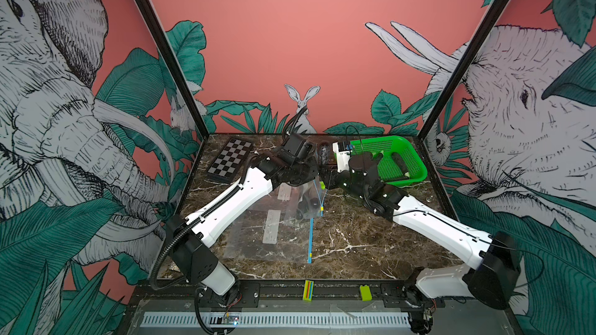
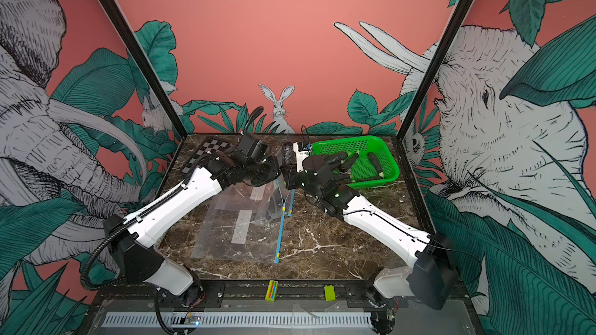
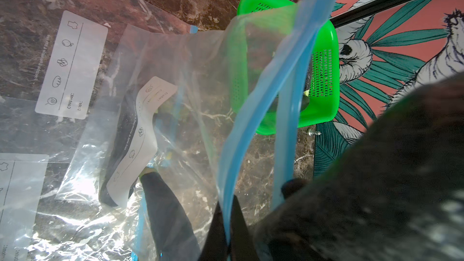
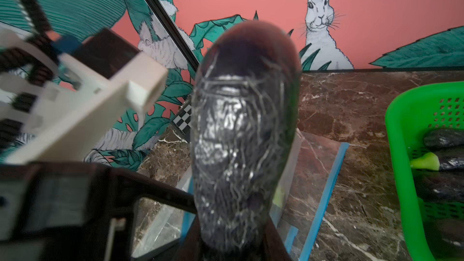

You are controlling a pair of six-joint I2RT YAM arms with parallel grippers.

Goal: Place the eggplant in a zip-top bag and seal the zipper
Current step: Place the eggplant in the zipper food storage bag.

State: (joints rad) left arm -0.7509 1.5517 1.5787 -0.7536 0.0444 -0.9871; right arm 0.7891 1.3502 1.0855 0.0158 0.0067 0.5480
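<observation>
My right gripper (image 4: pixel 234 237) is shut on a dark purple eggplant (image 4: pixel 246 126) and holds it upright at the back of the table, as both top views show, eggplant (image 1: pixel 323 153), eggplant (image 2: pixel 287 154). My left gripper (image 3: pixel 227 213) is shut on the blue zipper strip (image 3: pixel 253 111) of a clear zip-top bag (image 3: pixel 175 76), lifting that edge so the mouth gapes. The raised bag (image 1: pixel 304 199) hangs just below the two grippers. A dark eggplant (image 3: pixel 168 212) with a green stem lies inside it.
A green basket (image 1: pixel 416 162) at the back right holds more eggplants (image 4: pixel 443 138). A second clear bag (image 1: pixel 258 236) lies flat mid-table, its blue zipper (image 1: pixel 310 240) towards the right. A chessboard (image 1: pixel 230 159) lies at the back left.
</observation>
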